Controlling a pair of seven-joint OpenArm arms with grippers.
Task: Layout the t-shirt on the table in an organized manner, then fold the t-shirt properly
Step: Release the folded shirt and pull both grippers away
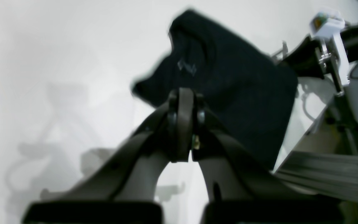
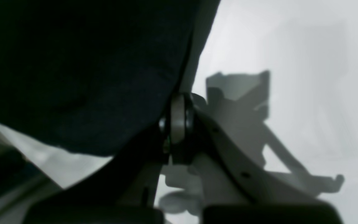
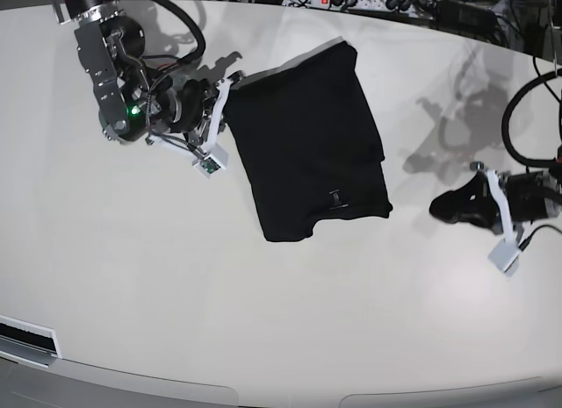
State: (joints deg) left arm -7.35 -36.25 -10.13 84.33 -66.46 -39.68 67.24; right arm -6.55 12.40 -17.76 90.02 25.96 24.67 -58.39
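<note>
My left hand (image 1: 183, 124) is pressed together with nothing in it. It is raised over the white tabletop (image 3: 281, 338), well away from the t-shirt (image 3: 307, 145), on my left side of it. The shirt is black and lies near the middle, loosely folded into an uneven shape, with a tiny pale mark near one edge. My right hand (image 2: 179, 124) is pressed together too, right at the shirt's far edge; I can't tell if it pinches any cloth. The shirt looks soft, light and floppy, so I think it will sag. I would grab it by two corners.
</note>
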